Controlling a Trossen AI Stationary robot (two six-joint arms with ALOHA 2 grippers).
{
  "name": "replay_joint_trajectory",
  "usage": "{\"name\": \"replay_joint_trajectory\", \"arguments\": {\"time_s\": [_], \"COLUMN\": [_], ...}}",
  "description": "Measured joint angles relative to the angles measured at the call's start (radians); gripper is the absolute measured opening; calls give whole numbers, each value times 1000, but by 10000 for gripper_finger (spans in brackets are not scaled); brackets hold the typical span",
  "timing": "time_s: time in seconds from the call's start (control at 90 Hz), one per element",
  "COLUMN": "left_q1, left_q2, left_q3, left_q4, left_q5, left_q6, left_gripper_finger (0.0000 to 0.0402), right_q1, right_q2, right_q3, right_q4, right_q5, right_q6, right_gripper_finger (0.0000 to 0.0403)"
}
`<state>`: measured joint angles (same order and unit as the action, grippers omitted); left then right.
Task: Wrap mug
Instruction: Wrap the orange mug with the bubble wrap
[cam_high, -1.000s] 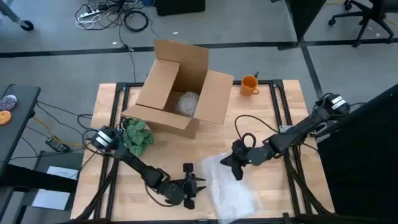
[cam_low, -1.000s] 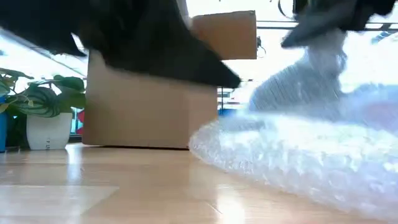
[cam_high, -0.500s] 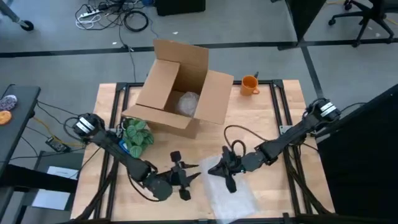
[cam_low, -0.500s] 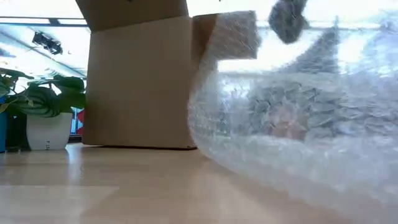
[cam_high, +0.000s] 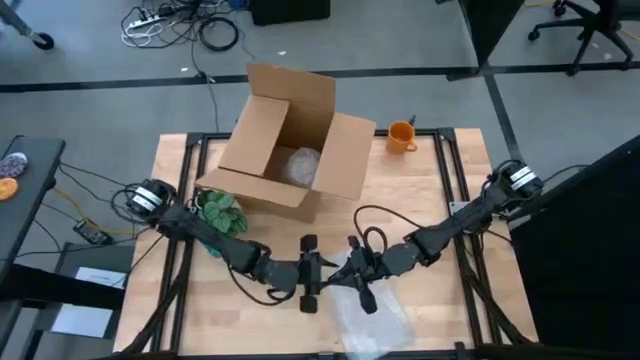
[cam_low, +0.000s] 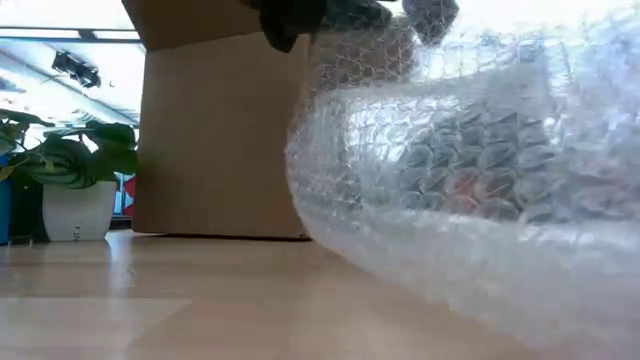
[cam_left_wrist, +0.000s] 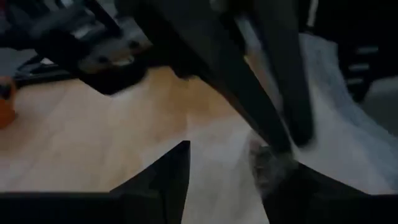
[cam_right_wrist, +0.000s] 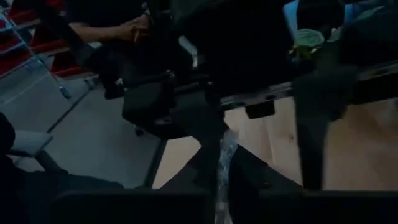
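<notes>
Spanning the scene, the wooden worktop (cam_high: 440, 190) carries an open cardboard box (cam_high: 285, 145) at its far middle, with a crumpled clear wad inside. Bubble wrap (cam_high: 375, 315) lies at the near edge, right of centre, and in the low view it bulges up as a rolled hump. Both arms meet at its left edge: the left gripper (cam_high: 308, 273) and the right gripper (cam_high: 358, 280) sit just beside each other, the left with jaws open, the right with jaws pinching the bubble wrap. A potted plant (cam_high: 220, 215) stands left of the box. The orange mug (cam_high: 401, 136) stands upright beyond the box's right side, well apart from the wrap.
</notes>
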<state>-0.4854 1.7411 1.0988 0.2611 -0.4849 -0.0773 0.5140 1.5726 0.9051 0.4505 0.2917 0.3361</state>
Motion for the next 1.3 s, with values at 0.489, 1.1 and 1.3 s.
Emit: {"name": "replay_joint_trajectory", "arguments": {"time_s": [0.489,1.1,1.3], "left_q1": [-5,15,14], "left_q2": [-31,-27,89], "left_q3": [0,1,1], "left_q4": [-154,-258,-160], "left_q5": [113,91,116], "left_q6": [81,14,-32], "left_gripper_finger": [7,0,1], "right_q1": [-3,10,-49], "right_q2": [-172,-167,-159], "right_q3": [0,-22,-103], "right_q4": [-302,-1015,-1152], "right_q5": [0,112,14], "right_q6": [85,585,771], "right_gripper_finger": [97,99,99]}}
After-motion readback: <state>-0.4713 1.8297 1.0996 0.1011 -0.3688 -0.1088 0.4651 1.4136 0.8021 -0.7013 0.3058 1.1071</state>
